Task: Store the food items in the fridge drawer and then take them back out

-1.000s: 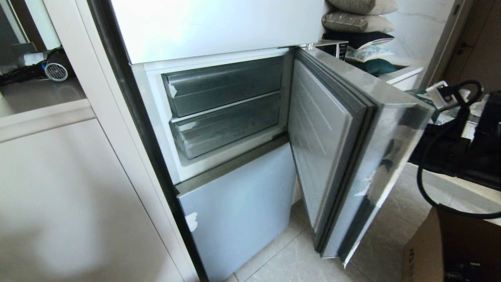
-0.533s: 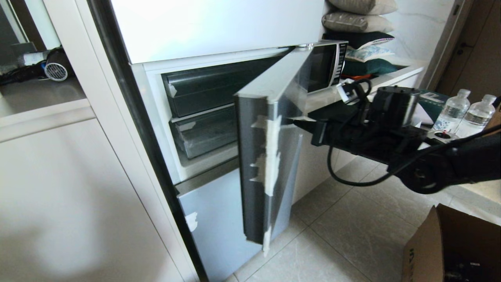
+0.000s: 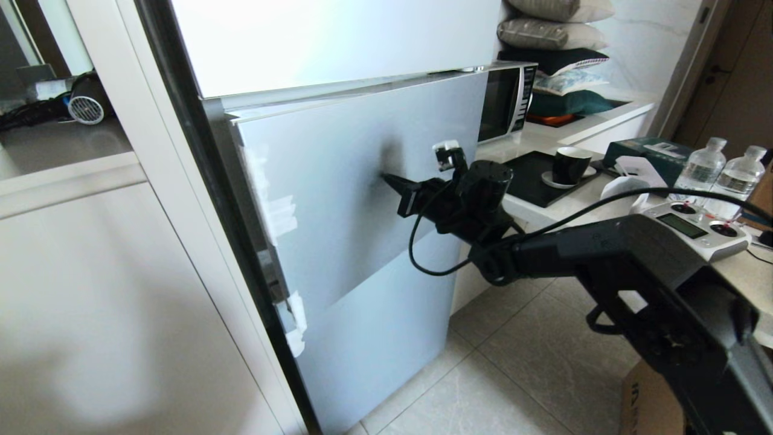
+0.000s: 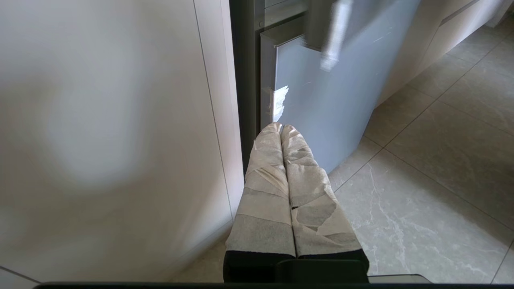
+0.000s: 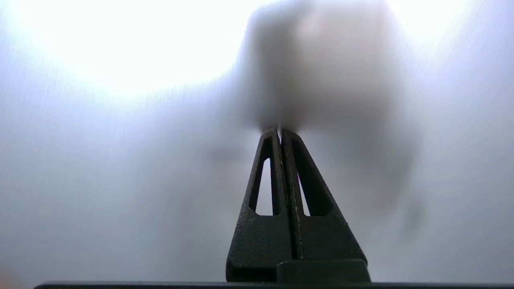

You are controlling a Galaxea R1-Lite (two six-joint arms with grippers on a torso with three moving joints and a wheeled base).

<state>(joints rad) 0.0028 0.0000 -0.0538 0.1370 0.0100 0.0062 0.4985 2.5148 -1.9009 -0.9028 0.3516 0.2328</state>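
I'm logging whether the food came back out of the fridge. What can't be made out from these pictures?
- Fridge drawer and any food: hidden in the head view behind the nearly shut fridge door.
- Contact of the right gripper with the door: right wrist view shows only blur past the shut jaws.
- Left gripper: out of the head view; its wrist view shows it low beside the lower door.
- Gap at the door's edge: too narrow to see inside.

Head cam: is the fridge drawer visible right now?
No, the blue-grey fridge door covers the compartment, with the shut right gripper at its face.
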